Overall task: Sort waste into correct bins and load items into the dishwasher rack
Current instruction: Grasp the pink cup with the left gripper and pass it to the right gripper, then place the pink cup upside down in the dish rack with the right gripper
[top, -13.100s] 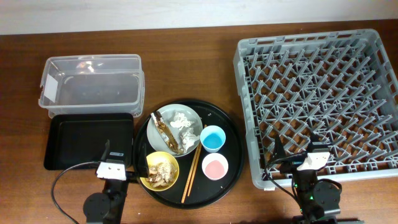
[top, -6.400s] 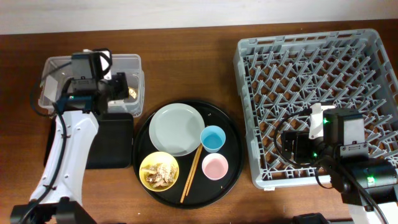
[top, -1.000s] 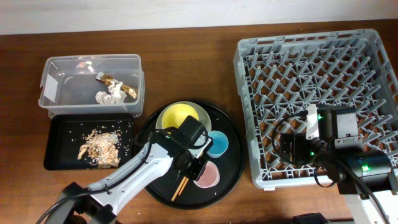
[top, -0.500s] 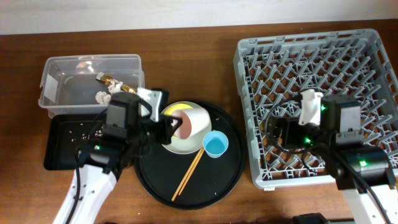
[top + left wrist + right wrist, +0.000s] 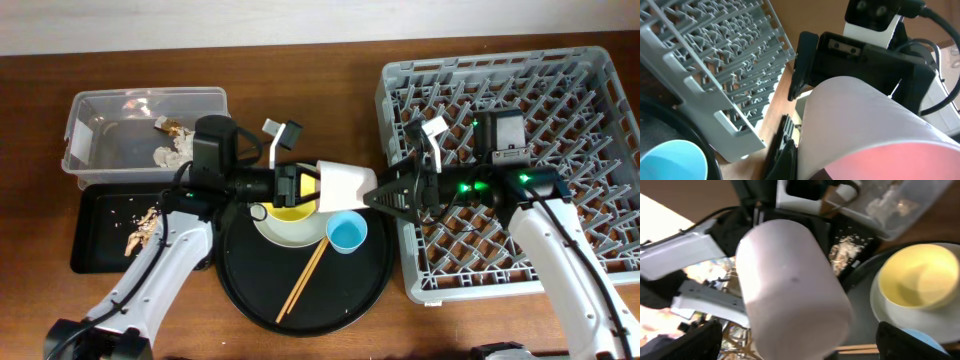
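My left gripper (image 5: pixel 310 186) is shut on the rim of the pink cup (image 5: pixel 345 185), holding it on its side in the air, base toward the dishwasher rack (image 5: pixel 530 150). One dark finger (image 5: pixel 784 152) presses the cup wall (image 5: pixel 865 125). My right gripper (image 5: pixel 378 192) stands open with its fingers (image 5: pixel 695 340) either side of the cup's base (image 5: pixel 790 290), apart from it. The yellow bowl (image 5: pixel 285 208) sits on the grey-green plate (image 5: pixel 290 235). A light blue cup (image 5: pixel 347 233) and chopsticks (image 5: pixel 305 275) lie on the round tray.
The round black tray (image 5: pixel 250 300) sits at centre. A clear tub (image 5: pixel 100 135) at back left holds tissue and wrapper (image 5: pixel 175 140). In front of it, the shallow black tray (image 5: pixel 100 250) holds food scraps (image 5: pixel 140 232). The rack fills the right side.
My left arm has carried the pink cup rightward, off the plate and toward the rack. My right arm has swung left until its open fingers straddle the cup's base.
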`<action>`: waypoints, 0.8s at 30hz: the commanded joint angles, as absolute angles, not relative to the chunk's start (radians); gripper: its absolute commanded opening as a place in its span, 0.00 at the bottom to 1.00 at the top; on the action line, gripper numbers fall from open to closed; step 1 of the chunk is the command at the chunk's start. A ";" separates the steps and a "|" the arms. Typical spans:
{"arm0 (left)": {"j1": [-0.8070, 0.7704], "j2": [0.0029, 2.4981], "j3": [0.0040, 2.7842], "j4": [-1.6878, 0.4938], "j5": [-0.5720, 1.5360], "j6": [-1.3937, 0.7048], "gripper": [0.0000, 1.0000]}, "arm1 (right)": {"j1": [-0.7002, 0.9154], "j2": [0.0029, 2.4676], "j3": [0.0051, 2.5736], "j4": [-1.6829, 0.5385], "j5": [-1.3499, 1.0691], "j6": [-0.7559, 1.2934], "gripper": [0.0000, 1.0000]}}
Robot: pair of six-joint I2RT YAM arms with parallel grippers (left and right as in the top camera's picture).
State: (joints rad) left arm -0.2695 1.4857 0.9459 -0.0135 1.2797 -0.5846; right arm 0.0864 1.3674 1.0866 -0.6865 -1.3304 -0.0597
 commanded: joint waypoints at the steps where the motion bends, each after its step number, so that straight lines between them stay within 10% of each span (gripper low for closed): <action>1: -0.295 1.491 0.952 -0.008 1.271 -0.591 0.00 | 0.097 1.374 1.101 -0.684 -1.412 -0.078 1.00; 16: -0.295 1.491 0.952 0.000 1.235 -0.618 0.01 | 0.147 1.374 1.101 -0.683 -1.403 -0.078 0.52; 18: -0.295 1.491 0.952 0.000 1.234 -0.613 0.29 | 0.147 1.374 1.101 -0.683 -1.394 -0.079 0.51; 24: -0.277 1.489 0.952 -0.249 0.999 -0.361 0.41 | 0.142 1.371 1.101 -0.773 -1.021 -0.078 0.49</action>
